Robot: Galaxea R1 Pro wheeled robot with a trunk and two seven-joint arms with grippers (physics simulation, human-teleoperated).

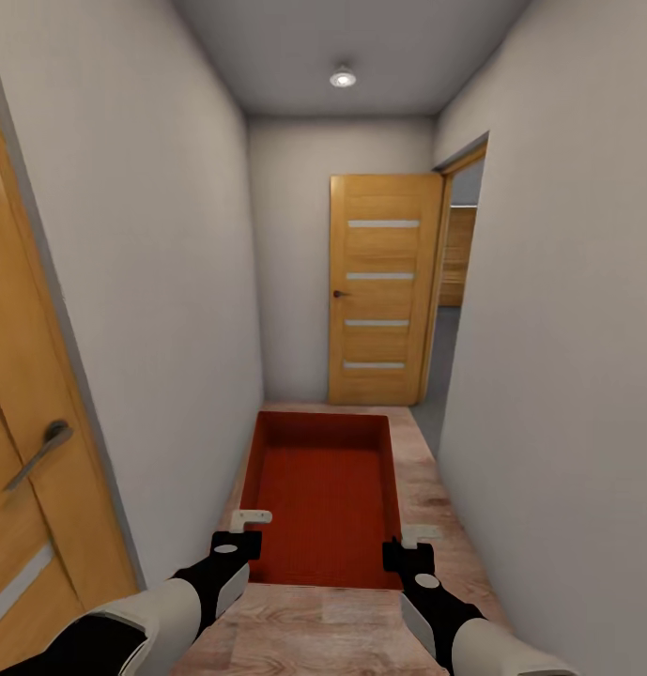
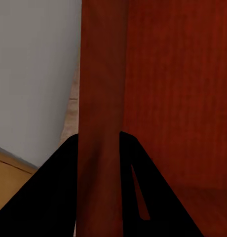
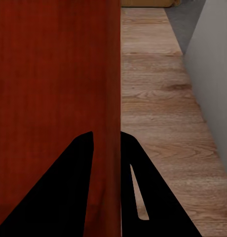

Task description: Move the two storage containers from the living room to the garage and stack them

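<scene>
One storage container (image 1: pixel 325 496) hangs in front of the robot, carried low over the hallway's wood floor (image 1: pixel 436 488); its long axis runs near to far, straight toward the wooden door at the far end; the left gripper (image 1: pixel 240 533) is clamped over its left wall near the near corner, the right gripper (image 1: pixel 409 547) likewise on its right wall, both equally close; counted: one container, two grippers, two wooden doors (image 1: pixel 384 286).
</scene>
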